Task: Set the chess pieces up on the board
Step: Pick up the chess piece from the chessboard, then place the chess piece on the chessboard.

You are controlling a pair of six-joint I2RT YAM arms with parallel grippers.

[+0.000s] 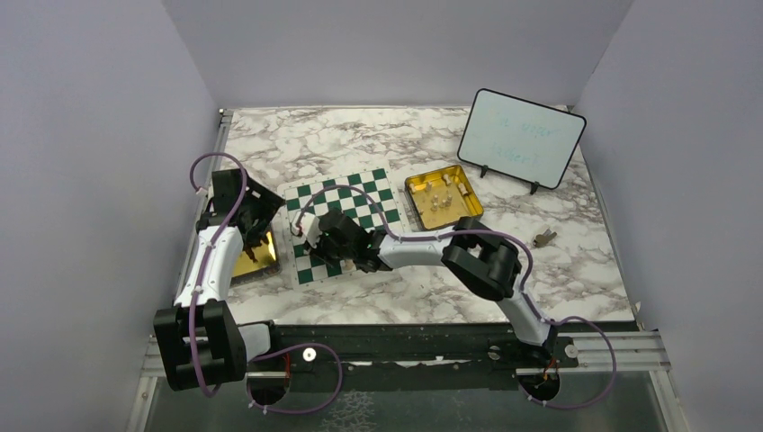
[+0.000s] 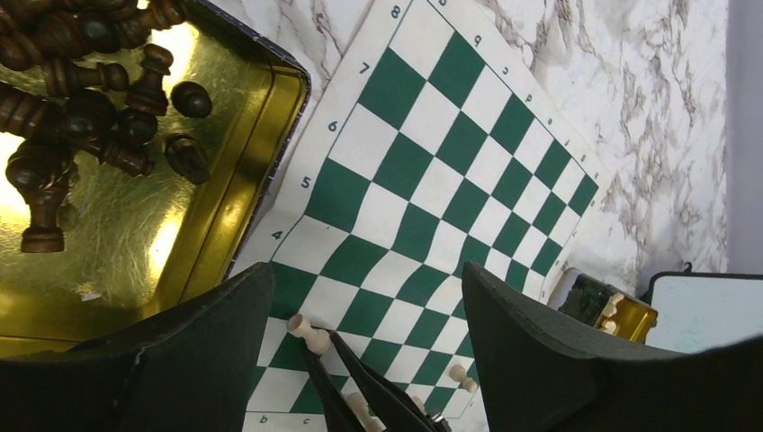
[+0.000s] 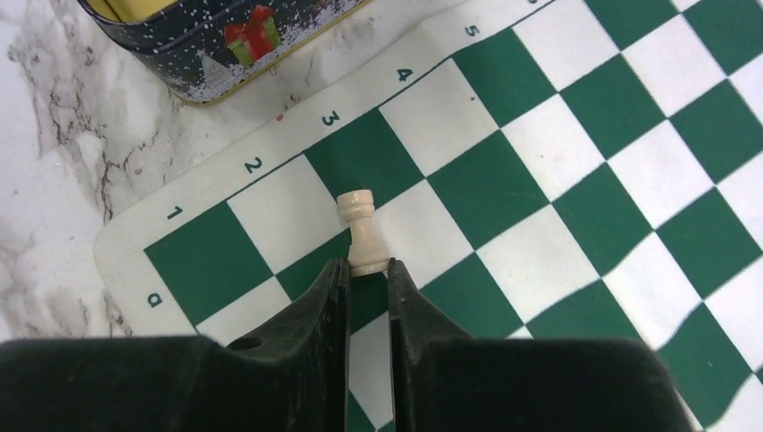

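The board (image 1: pixel 360 193) (image 2: pixel 432 153) (image 3: pixel 558 180) is a green-and-white checkered mat. My right gripper (image 3: pixel 367 267) (image 1: pixel 317 252) is shut on the base of a cream rook (image 3: pixel 360 225) (image 2: pixel 309 335), low over the squares near the mat's left corner. Three more cream chess pieces (image 2: pixel 462 376) show on the mat's near rows. My left gripper (image 2: pixel 364 274) (image 1: pixel 247 225) hovers open above the mat's left edge, nothing between its fingers. Further cream pieces sit in the gold tin (image 1: pixel 416 184) right of the mat.
A gold tin (image 2: pixel 216 207) (image 1: pixel 243 265) with several dark brown pieces (image 2: pixel 90 117) sits against the mat's left edge; its decorated wall (image 3: pixel 225 45) is close to my right gripper. A framed whiteboard (image 1: pixel 520 139) stands back right. A small dark object (image 1: pixel 543 238) lies on the marble.
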